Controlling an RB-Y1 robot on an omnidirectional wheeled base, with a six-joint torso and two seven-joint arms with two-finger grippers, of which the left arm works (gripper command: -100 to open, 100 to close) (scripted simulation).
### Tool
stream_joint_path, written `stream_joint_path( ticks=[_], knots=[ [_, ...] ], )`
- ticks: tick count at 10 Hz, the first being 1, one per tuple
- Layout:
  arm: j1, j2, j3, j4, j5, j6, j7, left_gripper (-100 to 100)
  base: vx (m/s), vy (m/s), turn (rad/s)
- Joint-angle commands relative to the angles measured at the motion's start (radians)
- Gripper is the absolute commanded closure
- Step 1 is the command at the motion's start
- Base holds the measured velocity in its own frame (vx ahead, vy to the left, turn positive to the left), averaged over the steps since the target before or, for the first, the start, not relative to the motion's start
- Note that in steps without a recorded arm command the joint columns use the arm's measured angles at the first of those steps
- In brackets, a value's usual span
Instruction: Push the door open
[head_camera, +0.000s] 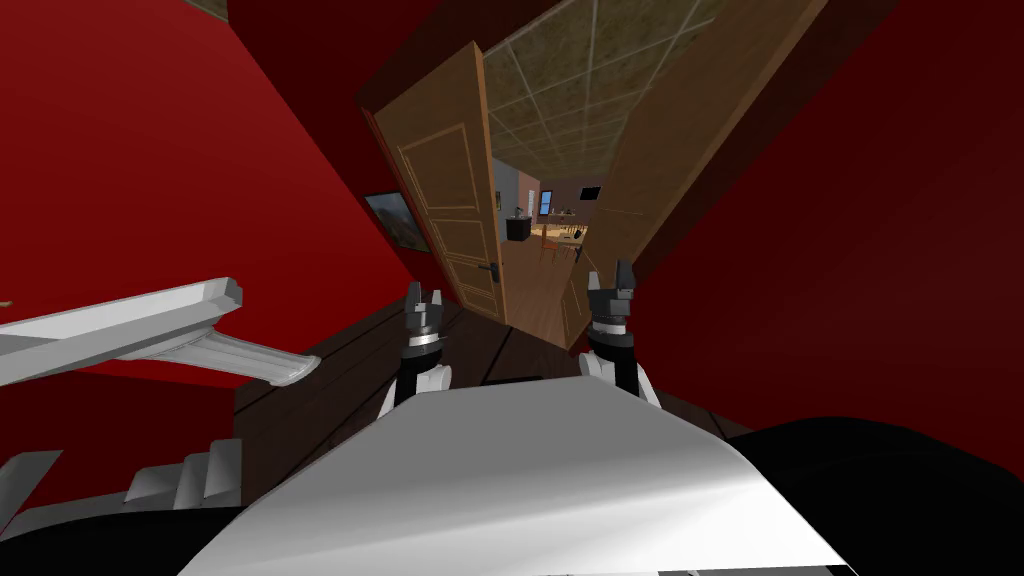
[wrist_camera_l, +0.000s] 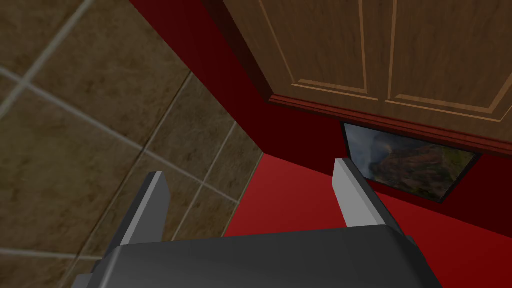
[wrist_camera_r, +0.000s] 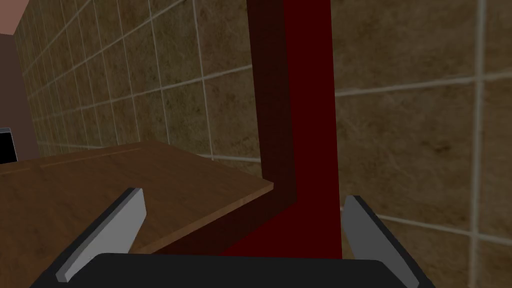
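Observation:
Two brown door leaves stand ahead of me in the head view. The left leaf (head_camera: 455, 200) is panelled with a dark handle (head_camera: 490, 268) and is swung aside. The right leaf (head_camera: 650, 170) is angled away, leaving a gap onto a room with a wooden floor. My left gripper (head_camera: 423, 298) is raised just left of the gap, open (wrist_camera_l: 250, 170), with the panelled leaf (wrist_camera_l: 380, 45) above its fingers. My right gripper (head_camera: 612, 280) sits close to the right leaf's lower edge, also open (wrist_camera_r: 242, 196), with the leaf's brown edge (wrist_camera_r: 150, 175) beside its left finger. Neither gripper holds anything.
Red walls (head_camera: 150, 150) close in on both sides of a dark plank floor (head_camera: 330, 370). A framed picture (head_camera: 398, 220) hangs on the left wall near the panelled leaf. A white furniture piece (head_camera: 150, 330) juts in at my left. A black area lies at the lower right.

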Motion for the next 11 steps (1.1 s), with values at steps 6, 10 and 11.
stream_joint_path(
  ticks=[6, 10, 11],
  knots=[
    [-0.058, 0.024, -0.025, 0.115, 0.002, 0.026, 0.007, -100, 0.11, 0.064, -0.062],
    [-0.1, 0.038, -0.043, 0.198, 0.003, 0.045, 0.013, -100, 0.09, 0.059, -0.064],
    [-0.112, 0.041, -0.048, 0.221, 0.003, 0.051, 0.014, -100, 0.112, 0.09, -0.087]
  ],
)
